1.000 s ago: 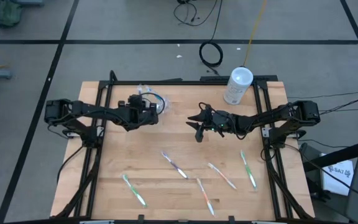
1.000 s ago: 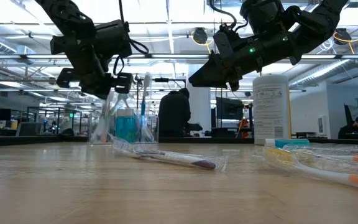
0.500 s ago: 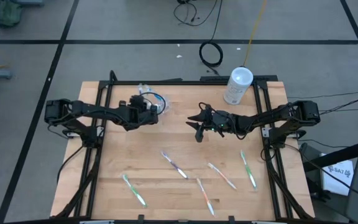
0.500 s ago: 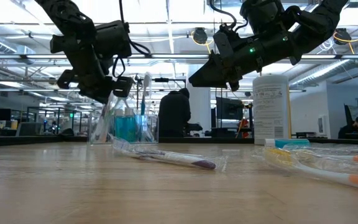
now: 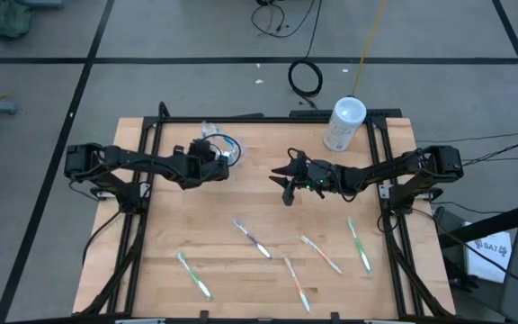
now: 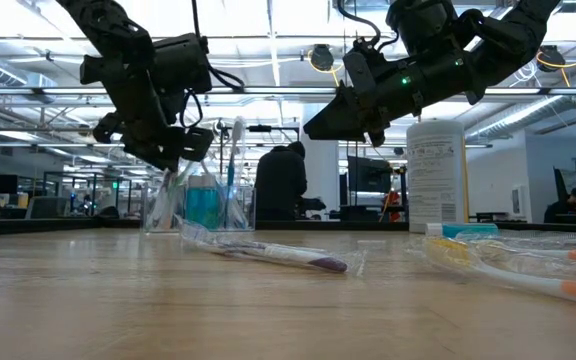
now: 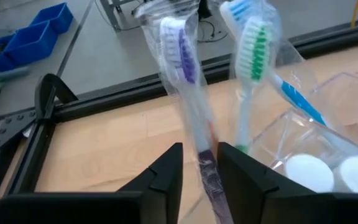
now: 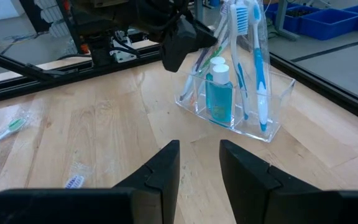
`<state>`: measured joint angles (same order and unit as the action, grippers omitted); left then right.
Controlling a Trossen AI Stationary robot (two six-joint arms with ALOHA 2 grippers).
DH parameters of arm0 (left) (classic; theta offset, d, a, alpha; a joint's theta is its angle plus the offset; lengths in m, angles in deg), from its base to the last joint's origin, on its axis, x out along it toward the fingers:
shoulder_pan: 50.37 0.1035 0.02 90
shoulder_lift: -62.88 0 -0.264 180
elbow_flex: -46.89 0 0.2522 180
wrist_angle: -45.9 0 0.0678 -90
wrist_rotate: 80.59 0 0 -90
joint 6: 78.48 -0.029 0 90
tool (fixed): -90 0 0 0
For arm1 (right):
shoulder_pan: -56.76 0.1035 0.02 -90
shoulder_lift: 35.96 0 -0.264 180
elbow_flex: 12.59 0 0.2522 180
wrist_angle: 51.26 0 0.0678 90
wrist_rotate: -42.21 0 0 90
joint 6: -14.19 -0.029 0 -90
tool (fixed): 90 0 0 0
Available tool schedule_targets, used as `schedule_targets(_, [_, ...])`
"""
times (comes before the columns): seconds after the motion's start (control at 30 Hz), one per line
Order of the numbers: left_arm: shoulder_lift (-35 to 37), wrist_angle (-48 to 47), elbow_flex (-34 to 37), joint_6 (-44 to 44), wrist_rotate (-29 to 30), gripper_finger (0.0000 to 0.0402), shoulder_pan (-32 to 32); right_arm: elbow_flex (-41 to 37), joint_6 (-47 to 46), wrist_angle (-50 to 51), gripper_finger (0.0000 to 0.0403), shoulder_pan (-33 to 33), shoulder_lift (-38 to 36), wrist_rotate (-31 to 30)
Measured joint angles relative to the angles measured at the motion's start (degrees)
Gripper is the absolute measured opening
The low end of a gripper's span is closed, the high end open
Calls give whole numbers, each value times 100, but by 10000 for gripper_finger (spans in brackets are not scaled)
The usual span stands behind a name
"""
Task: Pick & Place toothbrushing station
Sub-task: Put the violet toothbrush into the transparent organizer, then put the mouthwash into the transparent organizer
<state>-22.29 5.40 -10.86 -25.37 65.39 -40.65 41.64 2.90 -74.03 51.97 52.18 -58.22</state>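
A clear plastic holder (image 5: 224,144) stands at the table's far side. It holds teal white-capped tubes (image 8: 219,93) and upright wrapped toothbrushes (image 8: 255,56). My left gripper (image 5: 209,160) hangs just beside the holder, opening around a wrapped purple-bristled toothbrush (image 7: 185,68). My right gripper (image 5: 285,189) hangs open and empty above the table's middle, right of the holder. Several wrapped toothbrushes (image 5: 252,238) lie flat on the near half of the table. My left gripper has the wrapped toothbrush's handle (image 7: 206,163) between its two parted fingers, coming from the table's left and slanting down. The bristle head (image 7: 180,50) stands above the fingers. The lower part of the handle (image 6: 166,192) slants down at the holder's left end.
A tall whitish canister (image 5: 344,124) stands at the far right corner. Black frame rails (image 5: 138,225) run along both sides of the table. More wrapped toothbrushes lie near the front (image 5: 193,274) and toward the right (image 5: 359,245). People and desks show in the room behind.
My left gripper has gone down a little toward the holder and tipped, opening to release the purple toothbrush, whose lower end has sunk with it. My right gripper has kept still.
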Motion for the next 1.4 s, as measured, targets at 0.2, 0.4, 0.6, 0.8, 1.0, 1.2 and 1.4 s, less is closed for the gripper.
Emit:
schedule_targets(0.2, [-4,-33,-130,-430,-33,132,-166,2,5,163,105,-3,0,-3])
schedule_targets(0.4, [-4,-33,-294,-876,-17,145,-320,2,167,889,105,-143,2,-18])
schedule_targets(0.6, [-4,-106,-478,-1240,22,145,-433,2,159,1336,105,-298,2,-22])
schedule_targets(0.8, [-4,-363,-766,-1521,48,145,-462,2,291,1636,105,-315,4,-25])
schedule_targets(1.0, [-4,-1018,-1175,-1521,55,145,-472,2,522,1845,116,-307,4,-265])
schedule_targets(1.2, [-2,-1885,-1630,-1351,45,145,-544,2,681,2233,133,-299,4,-756])
schedule_targets(1.4, [0,-3076,-2145,-986,13,145,-842,2,796,2639,131,-360,4,-779])
